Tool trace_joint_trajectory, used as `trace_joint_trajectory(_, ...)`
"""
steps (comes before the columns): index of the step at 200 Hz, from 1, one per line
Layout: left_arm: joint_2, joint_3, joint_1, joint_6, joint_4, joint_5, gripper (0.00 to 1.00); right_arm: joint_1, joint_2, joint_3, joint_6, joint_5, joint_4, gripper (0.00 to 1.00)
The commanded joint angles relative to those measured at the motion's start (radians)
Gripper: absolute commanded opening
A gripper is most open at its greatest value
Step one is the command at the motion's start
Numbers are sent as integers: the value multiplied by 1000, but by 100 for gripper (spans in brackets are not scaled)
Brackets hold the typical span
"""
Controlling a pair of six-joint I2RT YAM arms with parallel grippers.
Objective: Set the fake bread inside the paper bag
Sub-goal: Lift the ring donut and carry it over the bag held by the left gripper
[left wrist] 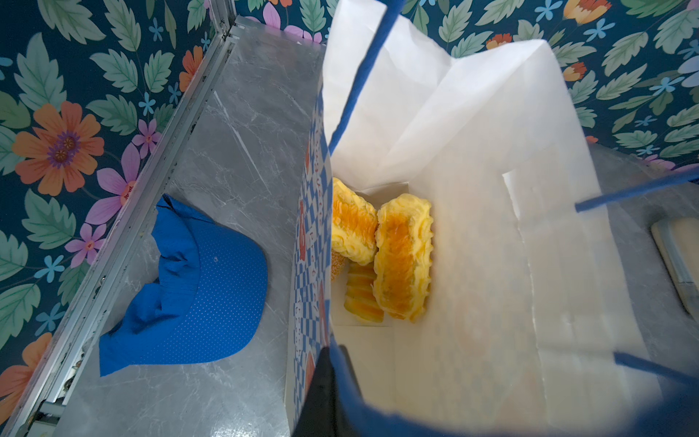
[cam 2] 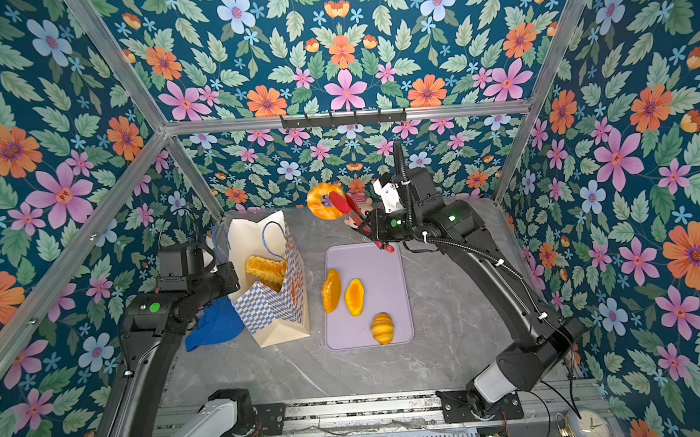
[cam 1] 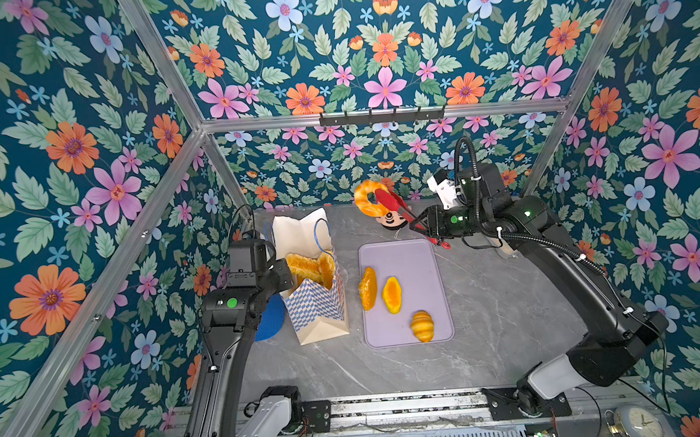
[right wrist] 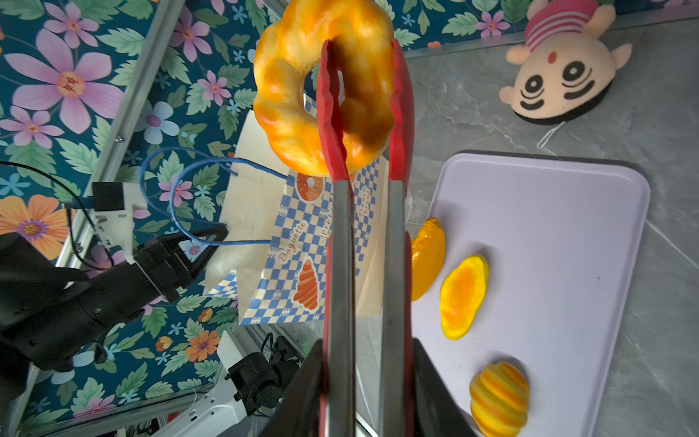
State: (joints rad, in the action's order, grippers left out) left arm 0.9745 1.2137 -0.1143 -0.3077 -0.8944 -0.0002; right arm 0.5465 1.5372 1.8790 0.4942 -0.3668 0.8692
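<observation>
1. In both top views the paper bag [cam 1: 318, 309] stands upright at centre left, with ridged loaves [cam 1: 309, 268] showing in its mouth. The left gripper [cam 1: 287, 273] is clenched on the bag's rim. At upper centre the right gripper [cam 1: 424, 229] grasps red tongs [cam 1: 395, 208], which hold a ring doughnut [cam 1: 366, 199] in the air, up and right of the bag's mouth. Two flat ovals [cam 1: 368, 288] and a croissant [cam 1: 423, 326] lie on the lilac tray [cam 1: 422, 265]
2. Left wrist view: the loaves lie at the bag's bottom. A blue cap [left wrist: 196, 287] lies on the table [left wrist: 234, 132] outside the bag
3. Right wrist view: the tong tips pinch one side of the ring. Reddish-brown letters on the bag read "Baguette"; a second word starting "Pre" is cut off by the tongs. A plush doll [right wrist: 563, 72] lies near the tray
</observation>
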Motion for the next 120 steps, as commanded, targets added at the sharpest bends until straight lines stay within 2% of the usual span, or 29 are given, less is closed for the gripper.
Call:
trace_joint_trajectory(1,1,-3,1,0,-6,0,6,17,29,60,6,-17,-33,34)
trace_joint_trajectory(43,2,-4,2,-3,-3,3,7,48,113,207,11,-34,-36,33)
trace_joint_trajectory(120,1,0,1,-1,-1,9,7,95,379,550,9,-92,30,33)
